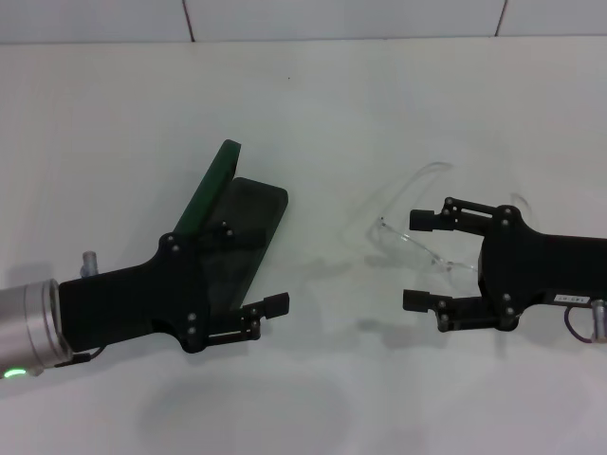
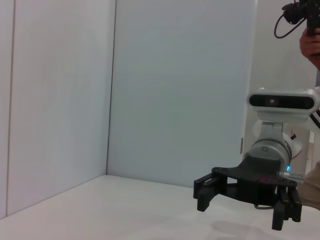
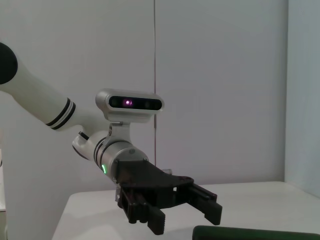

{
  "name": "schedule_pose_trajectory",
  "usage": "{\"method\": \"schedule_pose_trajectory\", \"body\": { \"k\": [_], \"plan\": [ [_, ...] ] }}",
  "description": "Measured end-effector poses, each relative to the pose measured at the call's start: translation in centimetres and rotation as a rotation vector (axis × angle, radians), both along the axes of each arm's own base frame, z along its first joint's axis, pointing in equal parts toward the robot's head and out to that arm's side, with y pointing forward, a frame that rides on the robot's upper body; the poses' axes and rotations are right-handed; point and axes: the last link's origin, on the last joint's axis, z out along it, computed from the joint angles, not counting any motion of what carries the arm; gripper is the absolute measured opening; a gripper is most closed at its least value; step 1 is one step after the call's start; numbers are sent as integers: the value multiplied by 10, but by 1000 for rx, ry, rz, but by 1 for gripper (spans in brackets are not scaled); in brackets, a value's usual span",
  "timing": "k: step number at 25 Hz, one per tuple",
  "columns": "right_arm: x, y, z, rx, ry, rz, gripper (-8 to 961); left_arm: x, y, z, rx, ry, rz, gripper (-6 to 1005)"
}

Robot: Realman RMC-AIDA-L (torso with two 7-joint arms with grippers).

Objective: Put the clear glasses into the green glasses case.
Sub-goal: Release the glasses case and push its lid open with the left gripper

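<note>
While the green glasses case (image 1: 239,223) lay open on the white table (image 1: 379,114), flat, rounded and dark-lined with its lid raised, the clear glasses (image 1: 417,242) sat well apart to its right. The right gripper (image 1: 417,261) hovered well above their thin transparent frame, jaws wide apart. The left gripper (image 1: 251,275) hovered over the case, also spread, holding nothing.
</note>
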Motion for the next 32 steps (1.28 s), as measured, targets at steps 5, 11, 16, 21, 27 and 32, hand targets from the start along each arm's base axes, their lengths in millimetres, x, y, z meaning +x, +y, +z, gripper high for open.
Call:
{"method": "schedule_pose_trajectory", "body": {
  "k": [5, 11, 16, 21, 27, 32],
  "plan": [
    [0, 0, 0, 2, 1, -1, 841, 0, 0, 0, 0, 1, -3, 800],
    [0, 0, 0, 1, 1, -2, 841, 1, 0, -1, 3, 3, -8, 799],
    [1, 0, 0, 4, -1, -5, 841, 0, 5, 0, 42, -17, 34, 800],
    [2, 0, 0, 5, -3, -10, 841, -2, 17, 12, 84, -56, 119, 800],
    [4, -1, 1, 8, -1, -16, 840, 2, 32, 31, 73, -39, 178, 800],
    [2, 1, 1, 10, -3, -11, 840, 0, 53, 47, 38, 41, 351, 800]
  ]
}}
